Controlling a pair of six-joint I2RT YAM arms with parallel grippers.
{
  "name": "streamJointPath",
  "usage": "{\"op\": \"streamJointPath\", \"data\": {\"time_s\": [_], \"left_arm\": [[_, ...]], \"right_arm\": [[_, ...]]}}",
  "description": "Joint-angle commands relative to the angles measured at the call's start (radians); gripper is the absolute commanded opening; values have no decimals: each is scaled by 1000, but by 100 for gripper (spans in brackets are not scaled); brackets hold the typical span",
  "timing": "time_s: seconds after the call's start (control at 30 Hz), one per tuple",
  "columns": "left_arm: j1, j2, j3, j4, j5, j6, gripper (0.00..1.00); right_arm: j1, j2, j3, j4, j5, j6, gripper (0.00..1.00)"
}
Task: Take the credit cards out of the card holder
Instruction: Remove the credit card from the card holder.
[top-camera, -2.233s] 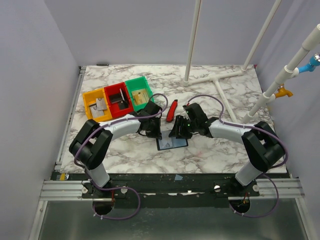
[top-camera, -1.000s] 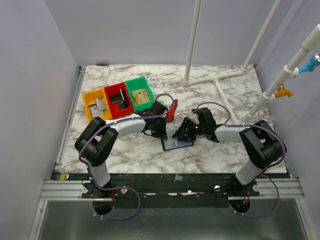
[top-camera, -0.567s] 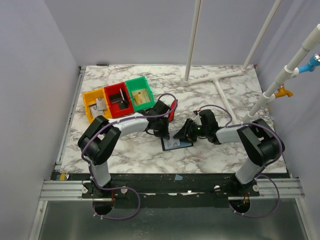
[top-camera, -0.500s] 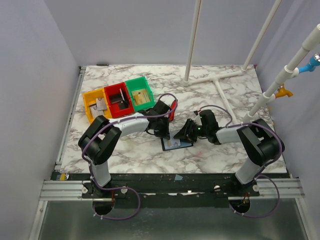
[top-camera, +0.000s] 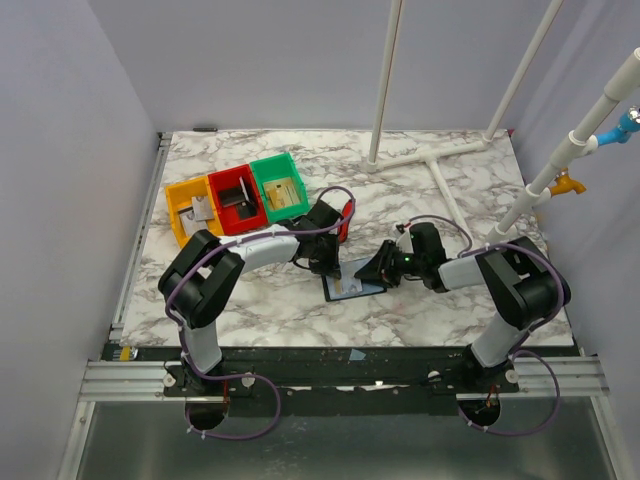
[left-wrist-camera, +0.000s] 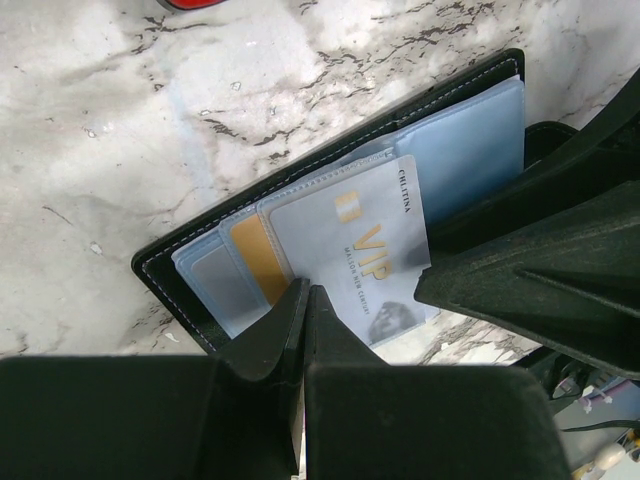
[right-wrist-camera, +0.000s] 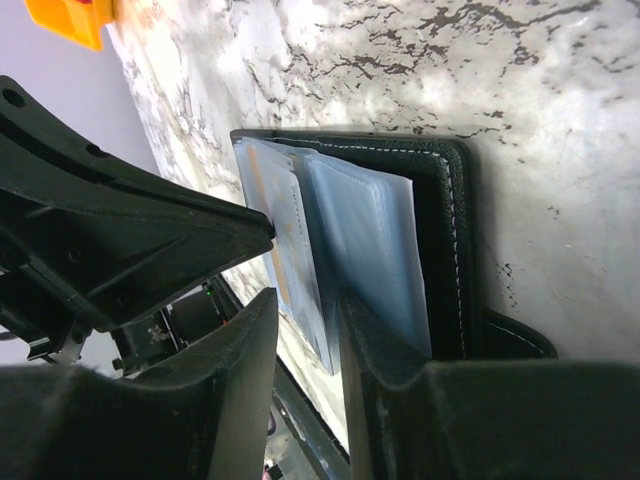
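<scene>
The card holder (top-camera: 352, 289) lies open on the marble table (top-camera: 260, 300), with the credit cards (left-wrist-camera: 355, 255) tucked in its pockets (a pale VIP one over a gold one). The left gripper (left-wrist-camera: 305, 292), jaws pressed shut, touches down at its 10 o'clock corner. At 2 o'clock the right gripper (right-wrist-camera: 308, 325) stands narrowly open astride a pale card edge.

Overhead view looks down; both wrist views closely share the card holder (left-wrist-camera: 470, 140) (right-wrist-camera: 445, 230).
</scene>
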Motion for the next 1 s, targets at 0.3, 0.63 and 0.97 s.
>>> {"op": "streamJointPath", "data": {"time_s": [0.3, 0.63, 0.97], "left_arm": [[-5, 34, 11, -50, -10, 4, 0], [-4, 31, 7, -55, -15, 5, 0], [-3, 24, 1, -46, -13, 7, 0]], "right_arm": [[-13, 44, -28, 94, -59, 36, 21], [-25, 39, -41, 105, -63, 35, 15], [-27, 55, -51, 148, -85, 38, 1]]}}
